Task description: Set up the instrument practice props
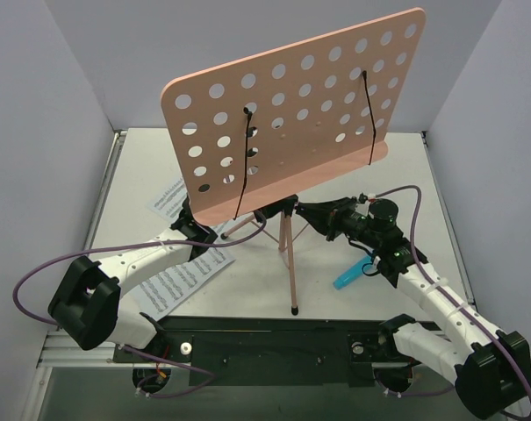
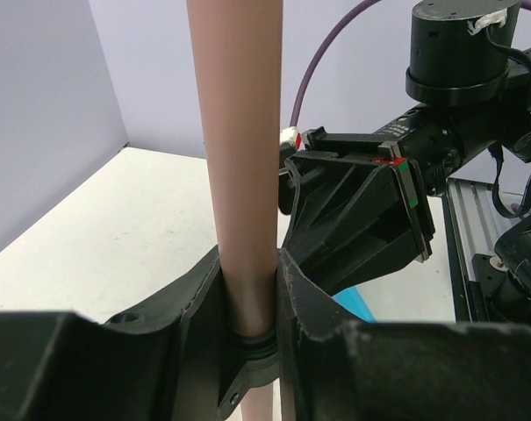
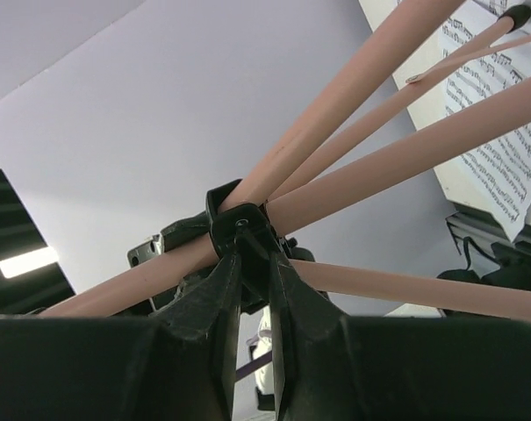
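My left gripper [image 2: 247,303] is clamped round the smooth, round pink post [image 2: 239,158] of the music stand [image 1: 291,114]. Its matte black fingers [image 2: 311,298] press on either side of the tube, just above a black ring collar [image 2: 252,346]. Straight across the post from it, my right gripper [image 3: 252,263] pinches the black plastic hub [image 3: 239,226] where the thin pink legs [image 3: 405,288] fan out. Its tapered jaws sit nearly together on that hub.

From overhead, the stand is upright between the two tools. Its flat pink desk, punched with rows of round holes, tilts back above both of them, and two black wire page holders [image 1: 245,162] run down its face. One white sheet of printed music [image 1: 182,281] lies flat beside my left arm, and a second sheet [image 1: 164,200] lies just beyond the left gripper. A blue object [image 1: 351,274] sits close by my right wrist; I cannot make out its shape.
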### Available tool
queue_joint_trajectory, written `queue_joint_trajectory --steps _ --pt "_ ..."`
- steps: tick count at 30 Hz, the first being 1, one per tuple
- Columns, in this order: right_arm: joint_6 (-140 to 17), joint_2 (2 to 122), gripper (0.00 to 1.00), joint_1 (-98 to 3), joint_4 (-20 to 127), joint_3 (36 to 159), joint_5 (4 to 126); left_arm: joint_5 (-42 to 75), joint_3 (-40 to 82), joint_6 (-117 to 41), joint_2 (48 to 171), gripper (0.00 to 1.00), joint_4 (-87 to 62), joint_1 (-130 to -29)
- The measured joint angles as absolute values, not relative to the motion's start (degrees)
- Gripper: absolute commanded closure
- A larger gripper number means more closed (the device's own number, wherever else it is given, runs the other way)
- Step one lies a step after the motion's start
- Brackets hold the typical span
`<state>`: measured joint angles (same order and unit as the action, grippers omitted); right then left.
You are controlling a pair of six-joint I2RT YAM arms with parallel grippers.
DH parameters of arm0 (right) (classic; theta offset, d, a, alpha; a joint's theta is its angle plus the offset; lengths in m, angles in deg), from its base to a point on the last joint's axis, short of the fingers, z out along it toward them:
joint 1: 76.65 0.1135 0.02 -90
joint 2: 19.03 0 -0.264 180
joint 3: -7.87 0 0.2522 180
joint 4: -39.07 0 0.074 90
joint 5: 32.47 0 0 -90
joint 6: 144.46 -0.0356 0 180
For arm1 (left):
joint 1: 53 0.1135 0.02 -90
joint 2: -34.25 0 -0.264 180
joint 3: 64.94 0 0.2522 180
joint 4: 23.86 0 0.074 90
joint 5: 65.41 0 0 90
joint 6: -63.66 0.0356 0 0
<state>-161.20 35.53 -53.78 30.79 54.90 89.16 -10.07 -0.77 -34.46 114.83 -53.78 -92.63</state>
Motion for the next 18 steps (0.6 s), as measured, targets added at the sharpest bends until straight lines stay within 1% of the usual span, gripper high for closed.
queue_joint_trajectory --steps 4,6,7,8,9,10,11,13,14,18 --pt "-164.6 35.8 1.0 -53.8 31.1 54.9 89.7 -10.2 -1.0 -34.5 114.8 1.0 -54.2 -92.5" --pt "-165.5 35.6 0.86 -53.7 31.5 54.9 89.6 -10.2 -1.0 -34.5 114.8 1.0 -54.2 -92.5" --pt "-165.9 35.5 0.72 -53.7 31.8 55.0 89.4 -10.2 -1.0 -34.5 114.8 1.0 -54.2 -92.5" --pt "-165.9 35.3 0.66 -53.7 32.1 55.1 89.3 -10.2 -1.0 -34.5 114.8 1.0 -54.2 -92.5" --pt "-165.7 35.2 0.55 -53.8 33.0 55.4 88.8 -10.2 -1.0 -34.4 114.8 1.0 -54.2 -92.5" --pt "-165.0 35.2 0.52 -54.2 33.9 55.6 87.6 -10.3 -1.0 -34.5 114.8 1.0 -54.2 -92.5" --pt "-163.9 35.2 0.46 -55.0 34.7 55.9 86.5 -10.4 -1.0 -34.5 114.8 1.0 -54.2 -92.5" --pt "-161.2 35.2 0.39 -56.3 35.8 56.2 85.2 -10.4 -1.0 -34.4 114.8 1.0 -54.2 -92.5" --pt "-159.6 35.2 0.38 -56.9 36.3 56.3 84.7 -10.4 -1.0 -34.4 114.8 1.0 -54.2 -92.5" --pt "-151.9 35.2 0.38 -58.3 37.7 56.6 84.9 -10.6 -0.9 -34.5 115.0 1.0 -54.3 -92.5"
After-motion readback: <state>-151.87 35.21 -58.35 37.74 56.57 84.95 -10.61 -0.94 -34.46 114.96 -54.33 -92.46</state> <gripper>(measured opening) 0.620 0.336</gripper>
